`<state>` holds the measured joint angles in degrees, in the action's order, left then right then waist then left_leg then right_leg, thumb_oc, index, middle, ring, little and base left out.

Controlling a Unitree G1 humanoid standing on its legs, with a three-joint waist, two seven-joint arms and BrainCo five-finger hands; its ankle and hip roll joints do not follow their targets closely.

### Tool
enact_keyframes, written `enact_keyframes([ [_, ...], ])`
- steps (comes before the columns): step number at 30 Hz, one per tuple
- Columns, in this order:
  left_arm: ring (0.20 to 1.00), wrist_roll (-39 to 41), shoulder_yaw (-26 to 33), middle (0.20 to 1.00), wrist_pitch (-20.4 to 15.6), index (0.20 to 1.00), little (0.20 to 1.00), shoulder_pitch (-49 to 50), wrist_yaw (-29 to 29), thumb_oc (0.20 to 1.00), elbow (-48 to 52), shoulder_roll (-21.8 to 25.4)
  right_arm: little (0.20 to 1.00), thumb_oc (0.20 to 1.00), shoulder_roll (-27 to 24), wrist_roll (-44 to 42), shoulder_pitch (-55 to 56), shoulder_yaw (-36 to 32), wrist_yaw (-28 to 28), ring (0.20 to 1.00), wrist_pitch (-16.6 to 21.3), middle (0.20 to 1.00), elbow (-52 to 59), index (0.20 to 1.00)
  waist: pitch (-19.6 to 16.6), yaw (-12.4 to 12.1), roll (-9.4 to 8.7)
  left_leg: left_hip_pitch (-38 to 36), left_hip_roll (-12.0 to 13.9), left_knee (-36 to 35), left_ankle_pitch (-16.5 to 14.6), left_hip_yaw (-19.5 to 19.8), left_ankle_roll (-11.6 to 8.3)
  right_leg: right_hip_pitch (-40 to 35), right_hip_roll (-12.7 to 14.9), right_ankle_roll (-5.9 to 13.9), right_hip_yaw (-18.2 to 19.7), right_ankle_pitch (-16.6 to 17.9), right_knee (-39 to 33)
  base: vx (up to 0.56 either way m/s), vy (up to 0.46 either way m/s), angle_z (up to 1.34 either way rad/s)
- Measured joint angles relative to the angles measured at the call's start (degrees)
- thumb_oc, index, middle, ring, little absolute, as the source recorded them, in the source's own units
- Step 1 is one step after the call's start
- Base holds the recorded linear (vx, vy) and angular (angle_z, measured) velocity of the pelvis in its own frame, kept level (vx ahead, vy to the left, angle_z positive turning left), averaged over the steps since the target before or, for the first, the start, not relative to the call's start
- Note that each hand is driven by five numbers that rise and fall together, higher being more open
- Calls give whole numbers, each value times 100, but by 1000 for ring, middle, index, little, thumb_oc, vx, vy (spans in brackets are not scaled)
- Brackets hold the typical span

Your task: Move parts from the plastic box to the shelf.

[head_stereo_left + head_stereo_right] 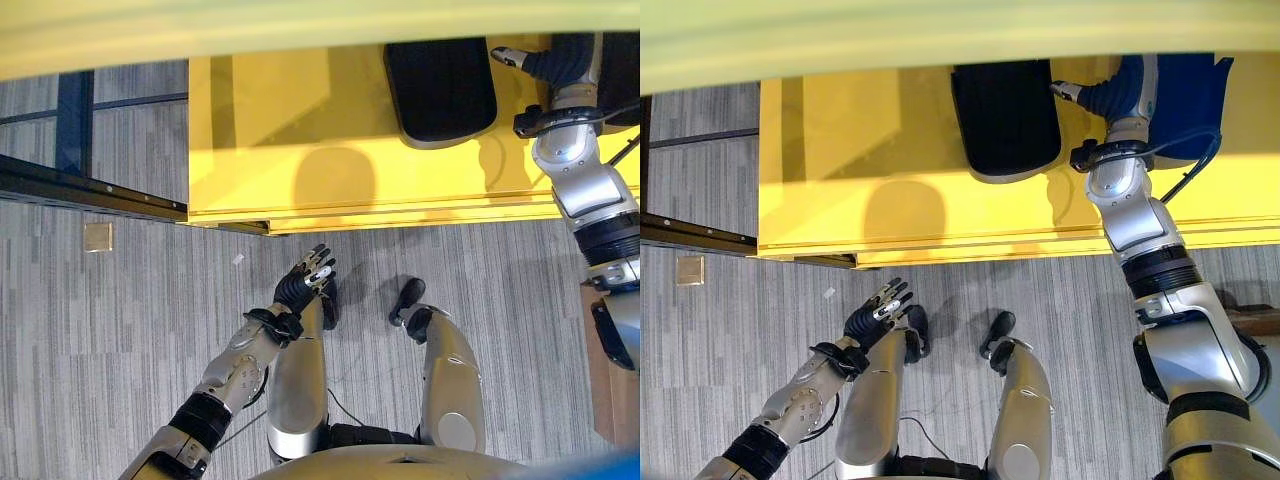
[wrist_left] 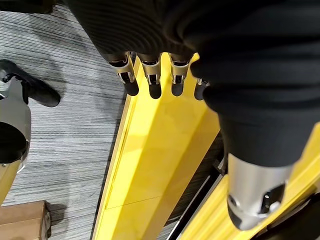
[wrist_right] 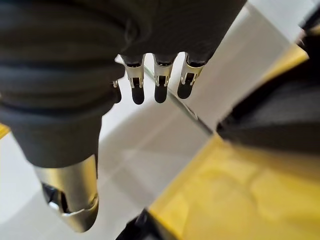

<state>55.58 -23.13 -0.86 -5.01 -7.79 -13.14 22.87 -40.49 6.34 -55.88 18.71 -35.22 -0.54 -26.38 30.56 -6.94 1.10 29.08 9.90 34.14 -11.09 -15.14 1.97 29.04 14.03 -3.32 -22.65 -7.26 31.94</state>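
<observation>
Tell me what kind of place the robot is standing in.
Likely a workshop or warehouse-style workspace: a bright yellow metal shelf holding a black curved part, grey striped carpet floor, and a black floor rail.

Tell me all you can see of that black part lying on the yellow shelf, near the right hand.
The black part is a flat, matte, dark slab with rounded corners and a thin pale edge along its near side; the material looks like plastic or rubber, though I cannot be sure. It lies flat on the yellow shelf, its far end hidden under the shelf level above. The right hand is raised just beside it, fingers straight and holding nothing; whether they touch it, I cannot tell.
</observation>
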Motion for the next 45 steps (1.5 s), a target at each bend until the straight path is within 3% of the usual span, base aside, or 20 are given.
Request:
enact_keyframes([
  [5,1000,-5,7,1000,-53,1000,1000,7,-64,1000,0,-3,1000,1000,-5,1433,4,-41,-842,1000,-77,1000,90,1000,0,26,1,-2,-19,4,-9,-15,16,9,12,21,26,14,-7,-1,8,0],
  [8,1000,-2,9,1000,-108,1000,1000,25,-59,1000,-6,-10,1000,1000,-69,2107,12,-35,-1058,1000,-210,1000,424,1000,2,64,4,-1,-13,-4,-9,-34,15,35,-1,21,51,14,-14,-23,12,-4],
  [11,1000,2,16,1000,-131,1000,1000,24,-62,1000,-7,-20,1000,1000,-92,2194,53,-22,-986,1000,-215,1000,748,1000,2,102,4,0,-7,-18,-8,-50,14,47,-7,21,59,14,-23,-10,3,-1],
  [14,1000,-1,140,1000,-199,1000,1000,39,-78,1000,-85,-151,1000,1000,-93,1559,278,169,-334,1000,-223,1000,665,1000,3,105,5,0,3,-38,-8,-65,13,59,-10,21,61,13,-23,-14,-23,-1],
  [21,1000,-1,127,1000,-208,1000,1000,90,-192,1000,-182,-198,1000,1000,-84,1233,249,455,168,1000,64,1000,41,1000,33,2,65,-3,-4,-68,-3,-73,7,70,-3,14,58,6,-13,0,0,0],
  [26,1000,-1,130,1000,-208,1000,1000,110,-314,1000,-186,-198,1000,1000,-59,343,192,576,901,1000,287,1000,41,1000,33,-39,66,-7,-8,-76,4,-74,1,70,7,8,49,1,9,0,0,0],
  [31,1000,4,132,1000,-173,1000,1000,121,-320,1000,-185,-198,1000,1000,-3,288,192,725,1000,1000,669,1000,79,1000,33,-42,66,-10,-11,-77,9,-69,3,69,11,6,47,-1,20,0,0,0],
  [34,1000,0,127,1000,-173,1000,1000,141,-323,1000,-184,-198,1000,1000,-2,288,191,682,1043,1000,713,1000,348,1000,33,-30,66,-16,-22,-77,17,-55,2,66,19,-3,48,-7,39,0,0,0],
  [45,1000,-65,134,1000,-191,1000,1000,158,-331,1000,-265,-198,1000,1000,454,-1112,228,445,1263,1000,423,1000,-464,1000,32,-39,69,-17,-26,-65,49,-2,16,63,46,-41,13,-57,103,0,-5,2],
])
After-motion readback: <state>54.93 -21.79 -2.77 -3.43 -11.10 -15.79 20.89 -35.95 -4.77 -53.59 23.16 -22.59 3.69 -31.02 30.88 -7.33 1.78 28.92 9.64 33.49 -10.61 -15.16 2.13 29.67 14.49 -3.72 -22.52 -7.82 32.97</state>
